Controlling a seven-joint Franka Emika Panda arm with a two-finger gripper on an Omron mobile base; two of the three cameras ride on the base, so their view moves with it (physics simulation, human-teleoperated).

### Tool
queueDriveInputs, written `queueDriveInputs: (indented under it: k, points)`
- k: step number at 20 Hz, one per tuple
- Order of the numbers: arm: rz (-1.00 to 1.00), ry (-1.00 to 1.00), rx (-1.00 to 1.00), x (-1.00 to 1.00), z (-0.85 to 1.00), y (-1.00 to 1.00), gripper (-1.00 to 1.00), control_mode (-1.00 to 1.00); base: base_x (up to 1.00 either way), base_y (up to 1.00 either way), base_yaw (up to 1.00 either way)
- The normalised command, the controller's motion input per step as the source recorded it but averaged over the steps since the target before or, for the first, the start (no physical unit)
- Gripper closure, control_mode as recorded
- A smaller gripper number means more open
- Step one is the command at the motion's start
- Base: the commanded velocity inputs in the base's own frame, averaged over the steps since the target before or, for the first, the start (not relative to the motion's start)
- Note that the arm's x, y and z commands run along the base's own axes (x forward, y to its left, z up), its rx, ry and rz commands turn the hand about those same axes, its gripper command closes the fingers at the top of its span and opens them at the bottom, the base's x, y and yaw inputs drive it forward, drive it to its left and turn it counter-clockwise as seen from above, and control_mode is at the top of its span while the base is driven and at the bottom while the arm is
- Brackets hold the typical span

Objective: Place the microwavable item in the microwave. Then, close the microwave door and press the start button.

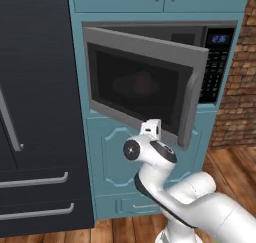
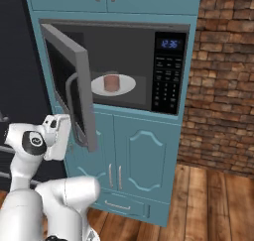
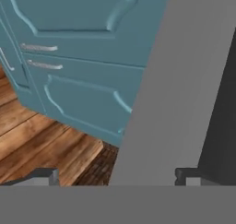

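Note:
The microwave (image 2: pixel 168 71) is built into the teal cabinets. The microwave door (image 1: pixel 145 82) stands about half open, its bar handle (image 1: pixel 189 107) on the free edge. Inside, the microwavable item (image 2: pixel 112 83), a squat reddish-brown lump, sits on the white turntable (image 2: pixel 128 88). It also shows dimly through the door's glass (image 1: pixel 142 82). My gripper (image 3: pixel 116 174) is open, just in front of the door's lower edge near the handle side. Its fingertips (image 3: pixel 46 175) stand wide apart, and the grey door frame (image 3: pixel 184 80) runs close ahead between them. Nothing is held.
A tall black fridge (image 1: pixel 35 112) stands left of the microwave. Teal cabinet doors and a drawer (image 2: pixel 139 160) lie below it. A brick wall (image 2: pixel 223 86) is to the right, over a wooden floor (image 2: pixel 208 205).

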Motion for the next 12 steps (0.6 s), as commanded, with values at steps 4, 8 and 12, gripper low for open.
queueDriveInputs:
  k: [4,8,12]
  points:
    - [0.12,-0.07,0.09,0.24,0.44,-1.0,-1.0,-1.0,0.0,0.0,0.0]
    - [0.19,-0.07,0.11,0.41,0.22,-0.95,-1.0,-1.0,0.0,0.0,0.0]
    - [0.21,-0.01,0.11,0.7,0.08,-0.68,-1.0,-1.0,0.0,0.0,0.0]
